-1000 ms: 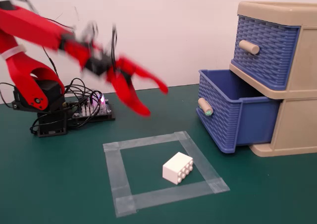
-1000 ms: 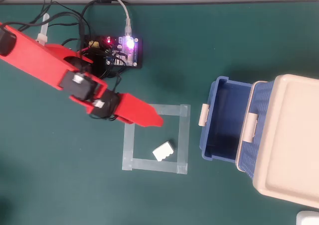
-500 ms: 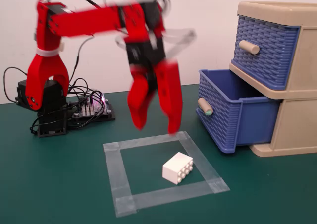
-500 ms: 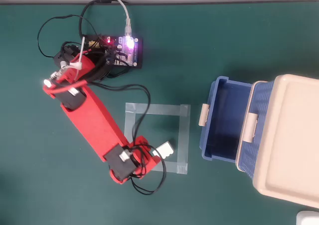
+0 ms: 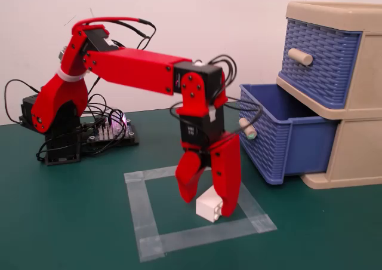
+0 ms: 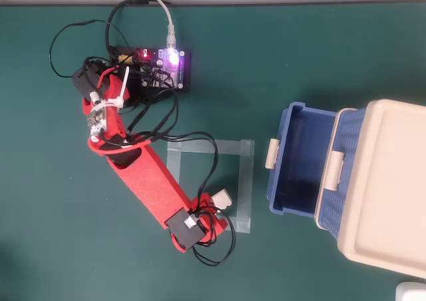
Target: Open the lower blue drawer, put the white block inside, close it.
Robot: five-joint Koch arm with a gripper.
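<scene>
The white block (image 5: 208, 208) sits on the green table inside a taped square, its studs showing at one end. My red gripper (image 5: 209, 203) points down over it, with its jaws part open and the left jaw clear of the block. In the overhead view the block (image 6: 223, 198) shows just beside the gripper (image 6: 214, 206). The lower blue drawer (image 5: 286, 135) is pulled out of the beige cabinet (image 5: 358, 126) and looks empty (image 6: 296, 161). Its green-tipped knob (image 5: 248, 128) faces the arm, to the right of the gripper.
The upper blue drawer (image 5: 322, 55) with a plain beige knob (image 5: 300, 56) is shut above it. A square of clear tape (image 5: 143, 222) marks the table. The arm's base, loose cables and a lit controller board (image 6: 163, 64) stand at the back left.
</scene>
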